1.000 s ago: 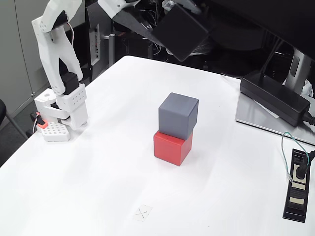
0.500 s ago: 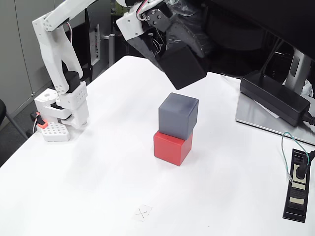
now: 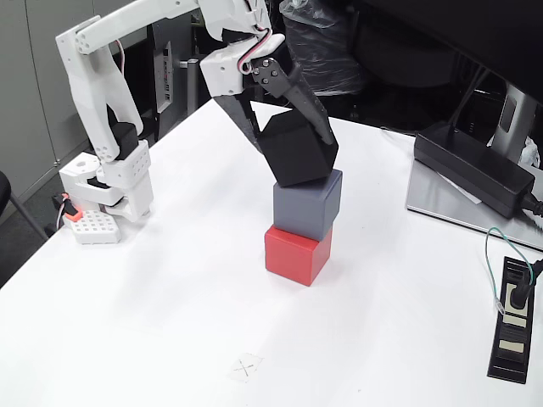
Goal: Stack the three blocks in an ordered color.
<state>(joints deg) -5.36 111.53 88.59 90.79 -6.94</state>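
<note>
The gripper (image 3: 293, 146) clamped the tilted black block (image 3: 295, 149) by opposite flat faces (rigid, probably light) over the blue-grey block (image 3: 307, 203) and red block (image 3: 296, 253).

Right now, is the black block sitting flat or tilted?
Tilted: the black block, held between the fingers, leans with its lower edge at the blue-grey block.

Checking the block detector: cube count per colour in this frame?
Red block: 1, on the table
Blue-grey block: 1, on the red one
Black block: 1, tilted, held between the jaws at the blue-grey block's top
Total: 3
</note>
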